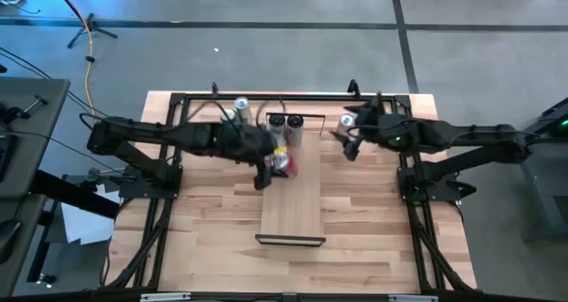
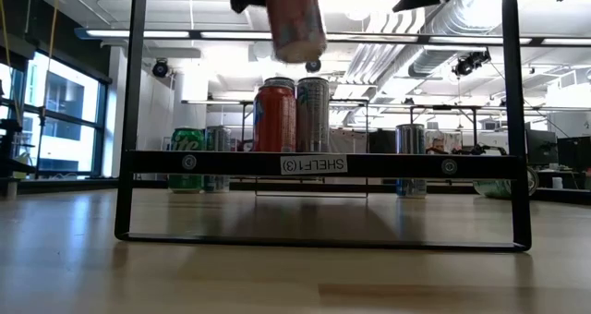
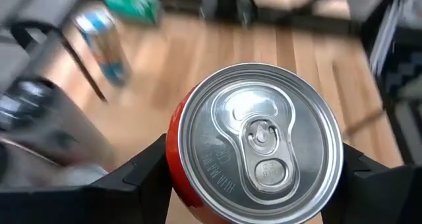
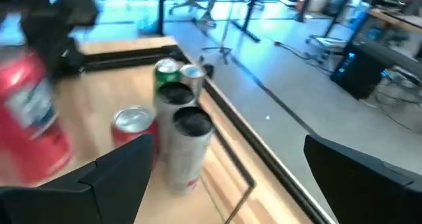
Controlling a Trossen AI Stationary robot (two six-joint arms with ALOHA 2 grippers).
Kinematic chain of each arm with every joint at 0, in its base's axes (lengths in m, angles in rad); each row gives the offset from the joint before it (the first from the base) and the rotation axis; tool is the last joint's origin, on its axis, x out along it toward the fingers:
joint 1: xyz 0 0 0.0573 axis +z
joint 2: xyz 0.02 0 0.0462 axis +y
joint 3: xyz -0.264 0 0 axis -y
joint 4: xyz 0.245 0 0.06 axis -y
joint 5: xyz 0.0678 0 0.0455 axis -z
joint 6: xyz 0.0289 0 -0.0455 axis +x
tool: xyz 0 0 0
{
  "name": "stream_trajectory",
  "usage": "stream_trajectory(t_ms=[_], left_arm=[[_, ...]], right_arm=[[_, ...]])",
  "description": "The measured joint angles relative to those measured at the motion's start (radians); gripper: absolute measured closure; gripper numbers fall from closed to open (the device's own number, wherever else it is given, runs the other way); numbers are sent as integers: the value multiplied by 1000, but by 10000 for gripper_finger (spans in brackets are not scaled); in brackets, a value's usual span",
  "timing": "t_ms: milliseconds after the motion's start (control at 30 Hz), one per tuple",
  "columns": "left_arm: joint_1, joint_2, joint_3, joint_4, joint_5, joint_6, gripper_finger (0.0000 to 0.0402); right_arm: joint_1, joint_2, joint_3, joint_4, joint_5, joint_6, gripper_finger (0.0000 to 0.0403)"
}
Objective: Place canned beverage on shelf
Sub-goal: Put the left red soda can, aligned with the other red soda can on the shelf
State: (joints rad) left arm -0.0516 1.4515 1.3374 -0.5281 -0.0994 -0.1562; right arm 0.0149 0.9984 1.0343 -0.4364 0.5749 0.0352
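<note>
My left gripper (image 1: pixel 269 167) is shut on a red can with a silver top (image 3: pixel 260 141), held in the air over the far half of the shelf (image 1: pixel 293 209), a long pale board with dark end frames (image 2: pixel 323 163). A red can (image 2: pixel 274 118) and two tall silver cans (image 2: pixel 313 114) stand on their bases on the shelf's far end. My right gripper (image 1: pixel 343 144) is open and empty, to the right of the shelf's far end; its fingers stand wide apart in the right wrist view (image 4: pixel 231 184). My left gripper pinches the can's side wall just below the top rim (image 3: pixel 173 159) between its two fingers (image 3: pixel 142 174), one on each side. The fingers come from above, slanting in from the table's left. The can hangs nearly upright, top up, its bottom (image 2: pixel 297 54) clear above the shelf.
More cans stand on the table beyond the shelf: a green one (image 2: pixel 187 157) and a silver one (image 1: pixel 241 104) at the far left, and another (image 1: pixel 348 120) at the far right near my right gripper. The shelf's near half (image 1: pixel 291 222) is bare.
</note>
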Motion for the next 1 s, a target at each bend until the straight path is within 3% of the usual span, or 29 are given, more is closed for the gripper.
stream_trajectory(t_ms=[167, 367, 767, 1000], left_arm=[[-67, 62, -5, -62, -46, 1, 171], [-126, 98, -110, -6, -122, -36, 171], [-128, 86, -257, 206, -171, -126, 171], [-142, 86, -279, 211, -194, -209, 171]], right_arm=[[-26, -38, 0, -25, 25, 36, 27], [-35, -37, -1, -48, 19, 44, 27], [-35, -16, -2, -54, 19, 72, 27], [-35, -15, -2, -54, 19, 96, 27]])
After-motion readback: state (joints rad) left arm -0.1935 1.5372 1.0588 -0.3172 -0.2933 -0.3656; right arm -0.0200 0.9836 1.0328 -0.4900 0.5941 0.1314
